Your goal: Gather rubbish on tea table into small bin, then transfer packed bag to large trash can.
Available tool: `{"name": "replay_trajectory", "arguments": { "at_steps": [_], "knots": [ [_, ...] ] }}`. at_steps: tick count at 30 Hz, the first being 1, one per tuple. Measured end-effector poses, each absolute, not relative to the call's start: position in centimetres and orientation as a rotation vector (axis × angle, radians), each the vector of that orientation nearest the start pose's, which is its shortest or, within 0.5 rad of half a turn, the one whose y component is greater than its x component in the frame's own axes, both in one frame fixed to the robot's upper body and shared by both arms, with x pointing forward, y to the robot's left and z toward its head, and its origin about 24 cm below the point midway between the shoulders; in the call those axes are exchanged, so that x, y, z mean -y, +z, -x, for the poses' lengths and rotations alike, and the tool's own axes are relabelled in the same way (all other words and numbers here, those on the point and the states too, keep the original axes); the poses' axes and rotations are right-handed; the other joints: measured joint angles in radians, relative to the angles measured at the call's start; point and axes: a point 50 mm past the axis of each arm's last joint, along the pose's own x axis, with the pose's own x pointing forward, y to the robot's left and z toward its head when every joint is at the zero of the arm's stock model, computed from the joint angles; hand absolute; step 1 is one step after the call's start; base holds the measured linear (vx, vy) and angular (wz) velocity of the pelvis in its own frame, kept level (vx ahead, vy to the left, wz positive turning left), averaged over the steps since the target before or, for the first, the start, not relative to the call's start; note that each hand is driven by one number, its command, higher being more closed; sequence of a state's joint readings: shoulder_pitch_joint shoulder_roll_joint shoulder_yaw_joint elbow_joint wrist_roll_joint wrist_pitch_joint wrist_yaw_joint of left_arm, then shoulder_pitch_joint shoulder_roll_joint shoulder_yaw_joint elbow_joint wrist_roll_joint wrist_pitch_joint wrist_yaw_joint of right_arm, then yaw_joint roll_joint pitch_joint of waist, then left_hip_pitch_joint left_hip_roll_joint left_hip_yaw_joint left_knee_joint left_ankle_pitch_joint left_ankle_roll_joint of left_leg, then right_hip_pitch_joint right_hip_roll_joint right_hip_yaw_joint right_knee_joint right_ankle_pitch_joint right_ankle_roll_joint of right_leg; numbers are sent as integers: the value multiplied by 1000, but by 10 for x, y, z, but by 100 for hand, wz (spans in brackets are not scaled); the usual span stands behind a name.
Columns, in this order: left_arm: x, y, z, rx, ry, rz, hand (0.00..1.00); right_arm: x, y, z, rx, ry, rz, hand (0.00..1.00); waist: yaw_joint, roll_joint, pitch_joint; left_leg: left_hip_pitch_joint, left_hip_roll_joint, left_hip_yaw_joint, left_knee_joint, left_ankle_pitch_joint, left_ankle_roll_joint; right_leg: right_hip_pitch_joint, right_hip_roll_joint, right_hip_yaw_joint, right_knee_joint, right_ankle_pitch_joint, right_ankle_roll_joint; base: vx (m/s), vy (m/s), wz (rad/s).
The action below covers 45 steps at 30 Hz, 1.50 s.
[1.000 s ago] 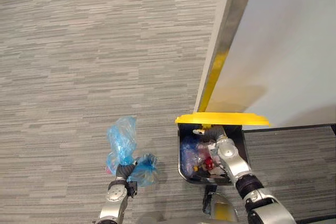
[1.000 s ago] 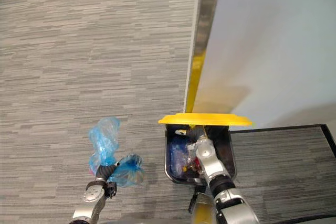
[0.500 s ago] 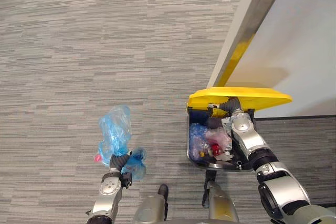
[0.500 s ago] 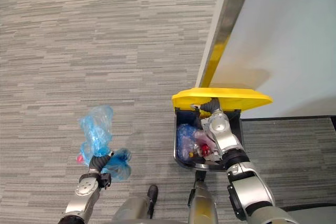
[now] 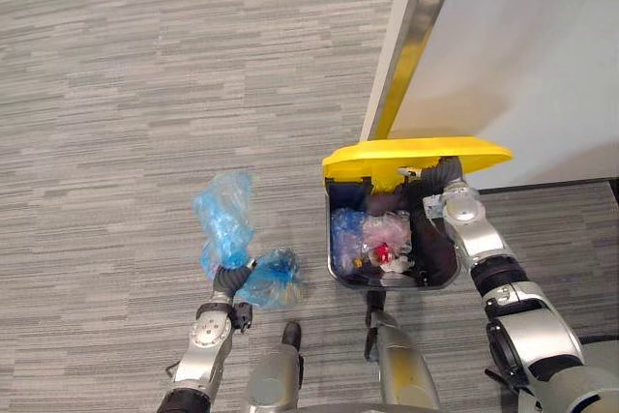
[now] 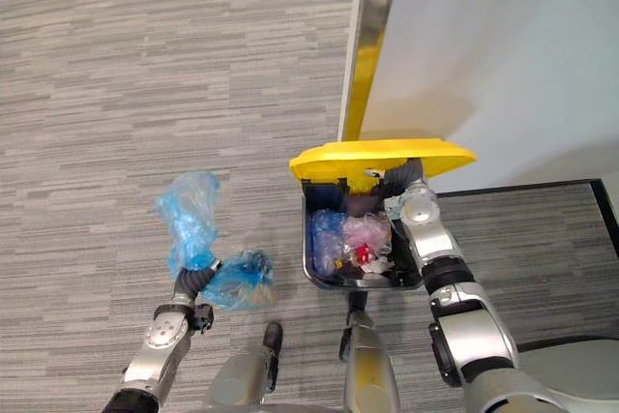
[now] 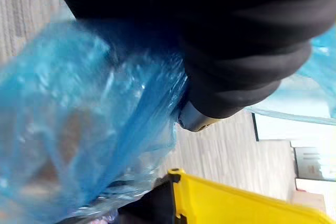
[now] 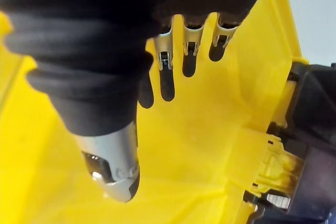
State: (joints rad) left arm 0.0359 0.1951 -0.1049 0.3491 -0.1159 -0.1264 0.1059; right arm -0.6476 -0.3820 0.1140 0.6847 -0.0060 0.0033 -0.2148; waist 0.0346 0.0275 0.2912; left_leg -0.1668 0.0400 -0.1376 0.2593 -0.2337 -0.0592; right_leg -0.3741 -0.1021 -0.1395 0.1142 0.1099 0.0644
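Late stage, by the look of it: you are at the large trash can (image 5: 334, 256), not at any bench, and the packed blue bag (image 5: 224, 221) is not in it yet. The left robot hand (image 5: 226, 284) is clenched on the bag's gathered neck. One lobe stands above the fist and another bulges beside it, all over the carpet floor (image 5: 145, 94) and to the left of the can, clear of its rim. The left wrist view shows blue film pressed tight against the hand, with the can's yellow edge close by. The right robot hand (image 5: 440, 177) is flat, its fingers (image 8: 167, 80) straight against the underside of the yellow lid (image 5: 411, 154), propping it up and back toward the wall (image 5: 522, 45). The can's mouth is open. Inside it lies earlier rubbish (image 5: 382, 247): clear and bluish wrappers and something red. Judgement: the gathering and bagging look done, since the bag is full and bunched shut. What is left is the transfer itself: bring the bag across over the opening, let go, then take the right hand off the lid. Watch the bag's loose upper lobe, which could catch on the can's near edge as it goes over.
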Motion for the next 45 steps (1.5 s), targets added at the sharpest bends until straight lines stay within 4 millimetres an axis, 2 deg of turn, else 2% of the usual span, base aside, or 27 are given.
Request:
{"name": "replay_trajectory", "arguments": {
  "at_steps": [3, 6, 11, 14, 17, 19, 24, 29, 31, 34, 39, 43, 45],
  "knots": [
    [-174, -18, -238, -194, -2, -109, 100, 215, 109, -370, 33, -198, 448, 0, -20, -2, 10, -2, -4, 0, 5, 0, 0, 0, -5, 0, 3, -1, -1, 28, 6, 2],
    [-160, -1, -247, -118, -74, -126, 100, 214, 113, -370, 50, -196, 444, 0, -22, 1, 16, -14, -8, 1, 24, -7, 2, 0, -8, 0, 3, -1, -1, 0, 0, 0],
    [-126, 18, -254, -31, -229, -102, 100, 213, 118, -372, 62, -195, 441, 0, -27, 5, 20, -33, -7, 4, 55, -21, 0, -7, -4, 1, 7, -1, -2, -2, -1, -1],
    [-101, 38, -261, 57, -333, -106, 100, 210, 134, -378, 106, -188, 448, 0, -30, 4, 51, -45, -7, 15, 82, -31, 1, -20, -3, 11, 22, -1, -2, -24, -6, -9],
    [-78, 58, -269, 139, -424, -121, 100, 196, 158, -387, 170, -156, 456, 0, -45, 5, 78, -81, -5, 33, 135, -52, 0, -52, 4, 31, 47, 0, -2, -37, -4, -17],
    [-67, 68, -273, 178, -467, -134, 100, 190, 164, -389, 190, -137, 465, 0, -51, 5, 99, -83, -2, 45, 160, -61, 1, -54, 8, 40, 60, 0, -2, -39, -2, -20],
    [-34, 91, -281, 271, -580, -166, 100, 179, 184, -391, 259, -118, 451, 0, -46, 3, 118, -154, 11, 71, 255, -97, 1, -114, 18, 59, 107, 0, -2, -66, -22, -13],
    [-9, 107, -303, 312, -614, -268, 100, 153, 214, -391, 362, -56, 443, 0, -43, -1, 135, -261, 40, 116, 389, -149, 2, -216, 37, 88, 181, -1, -3, -91, -34, -25],
    [-5, 107, -307, 303, -613, -284, 100, 146, 219, -389, 386, -37, 423, 0, -45, -2, 138, -285, 53, 120, 420, -163, 0, -236, 47, 91, 191, 1, -6, -68, -31, -20],
    [-2, 110, -316, 296, -604, -330, 100, 136, 240, -381, 483, -16, 406, 0, -46, -5, 149, -332, 65, 126, 456, -175, -1, -286, 57, 94, 221, -1, -14, -37, -46, -11],
    [-10, 124, -338, 295, -511, -389, 100, 127, 272, -368, 622, -23, 360, 0, -56, -5, 184, -428, 88, 120, 525, -187, -9, -376, 67, 83, 286, -16, -35, -11, -63, 2],
    [-19, 136, -352, 296, -449, -397, 100, 120, 284, -358, 697, -12, 327, 0, -57, -6, 189, -497, 95, 119, 551, -189, -8, -440, 68, 79, 302, -16, -36, -11, -58, 3],
    [-22, 136, -356, 288, -429, -431, 100, 118, 284, -358, 700, -9, 319, 0, -60, -5, 189, -513, 101, 120, 552, -189, -8, -452, 67, 73, 303, -15, -36, 20, -49, 7]
  ]
}}
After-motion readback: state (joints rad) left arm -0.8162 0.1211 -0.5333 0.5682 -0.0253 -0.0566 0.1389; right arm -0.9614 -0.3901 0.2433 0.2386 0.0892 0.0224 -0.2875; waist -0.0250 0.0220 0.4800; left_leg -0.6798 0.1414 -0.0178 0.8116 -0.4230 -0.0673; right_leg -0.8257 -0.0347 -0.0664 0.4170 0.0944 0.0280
